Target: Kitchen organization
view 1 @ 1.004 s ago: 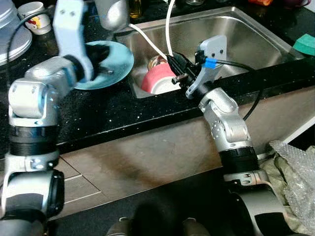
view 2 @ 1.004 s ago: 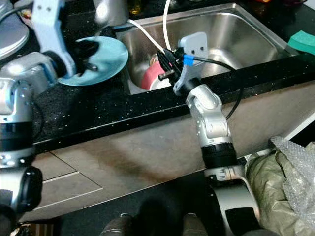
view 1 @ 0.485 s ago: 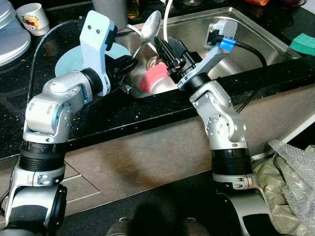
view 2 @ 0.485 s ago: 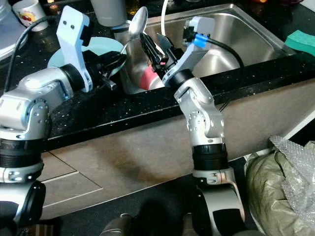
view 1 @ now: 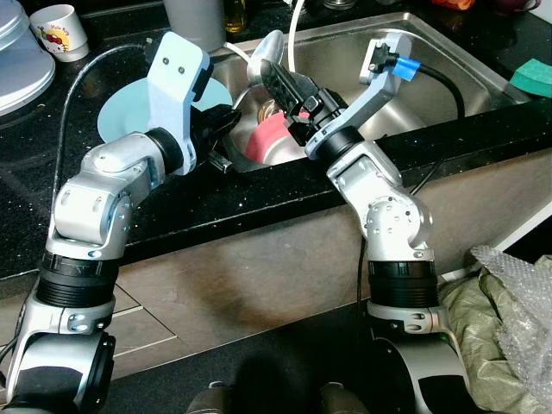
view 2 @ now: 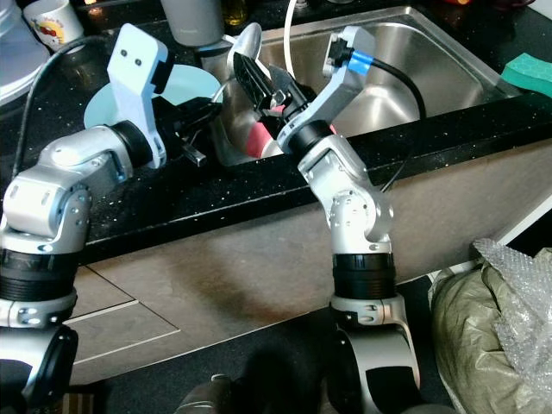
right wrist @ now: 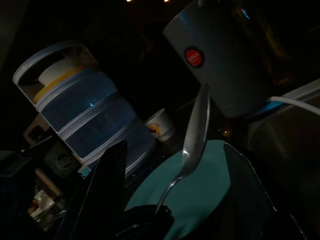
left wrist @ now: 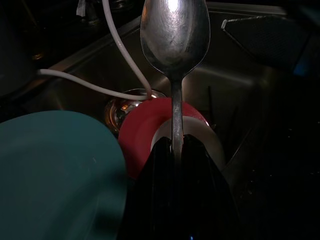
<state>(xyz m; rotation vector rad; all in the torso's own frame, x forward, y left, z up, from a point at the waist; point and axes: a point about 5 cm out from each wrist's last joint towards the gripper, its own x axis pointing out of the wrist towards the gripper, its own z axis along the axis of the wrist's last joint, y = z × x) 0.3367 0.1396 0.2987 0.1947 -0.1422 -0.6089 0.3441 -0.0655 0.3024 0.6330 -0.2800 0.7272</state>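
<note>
At the sink's (view 1: 448,52) left end, the left gripper (view 1: 226,121) pinched a metal spoon (view 1: 263,59) by its handle, bowl raised above a pink cup (view 1: 274,138). The right gripper (view 1: 283,82) stood spread just beside the spoon. A handover seemed underway; next, the right fingers would likely need to close on the handle.

I'm looking at a home kitchen: a stainless steel sink (view 1: 448,65) set in a speckled black stone countertop (view 1: 224,194), a round teal plate (view 1: 125,108) beside it, a small white printed cup (view 1: 56,26), and a green sponge (view 1: 533,78).
</note>
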